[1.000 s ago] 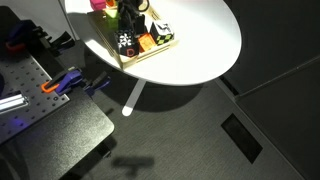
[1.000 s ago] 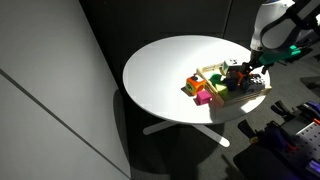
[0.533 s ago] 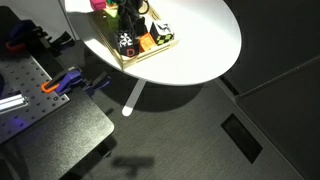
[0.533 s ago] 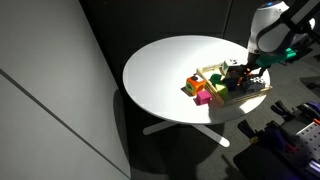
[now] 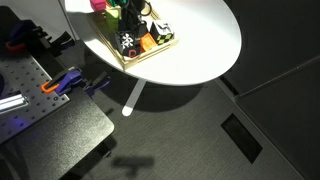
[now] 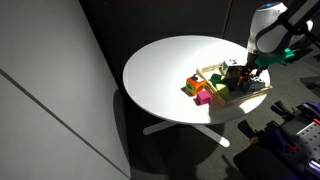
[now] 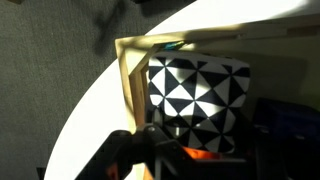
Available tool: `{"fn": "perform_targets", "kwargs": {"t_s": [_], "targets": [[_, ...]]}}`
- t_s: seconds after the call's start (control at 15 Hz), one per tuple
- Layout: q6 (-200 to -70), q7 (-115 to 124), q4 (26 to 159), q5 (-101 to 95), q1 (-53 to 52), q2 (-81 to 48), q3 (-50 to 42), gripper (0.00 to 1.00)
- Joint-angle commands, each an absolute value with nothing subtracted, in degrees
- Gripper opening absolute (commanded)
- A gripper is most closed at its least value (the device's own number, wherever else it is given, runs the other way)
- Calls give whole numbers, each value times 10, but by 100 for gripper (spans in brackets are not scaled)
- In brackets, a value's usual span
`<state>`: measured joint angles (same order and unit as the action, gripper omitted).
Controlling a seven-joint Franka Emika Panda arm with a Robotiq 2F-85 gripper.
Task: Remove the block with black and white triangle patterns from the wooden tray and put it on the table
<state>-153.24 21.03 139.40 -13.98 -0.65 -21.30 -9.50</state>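
Note:
The block (image 7: 200, 92), a cube with black-and-white triangle faces, sits in a corner of the wooden tray (image 7: 130, 80). My gripper (image 7: 200, 150) straddles its lower part, with a dark finger (image 7: 125, 155) against each side, so it looks shut on the block. In both exterior views the gripper (image 5: 135, 12) (image 6: 245, 68) stands low over the tray (image 5: 150, 52) (image 6: 252, 95) on the round white table (image 5: 200, 40) (image 6: 165, 70). The gripper does not fully hide the block in those views.
One other black-and-white cube lies in the tray beside an orange block (image 5: 146, 42). Orange (image 6: 195, 82) and pink (image 6: 204, 96) blocks lie on the table next to the tray. Something orange (image 7: 200, 155) shows under the block.

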Motion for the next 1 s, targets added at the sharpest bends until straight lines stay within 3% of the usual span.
{"fn": "perform_targets", "kwargs": {"t_s": [0.0,0.27,0.4,0.93], "targets": [[-1517,203,1377,-129,-16,-216,-105,36],[-1512,198,1381,-123,-11,-197,-105,8],[-1511,193,1384,-116,-7,-186,-103,3],[-1510,168,1392,-69,15,-137,-94,5]]}}
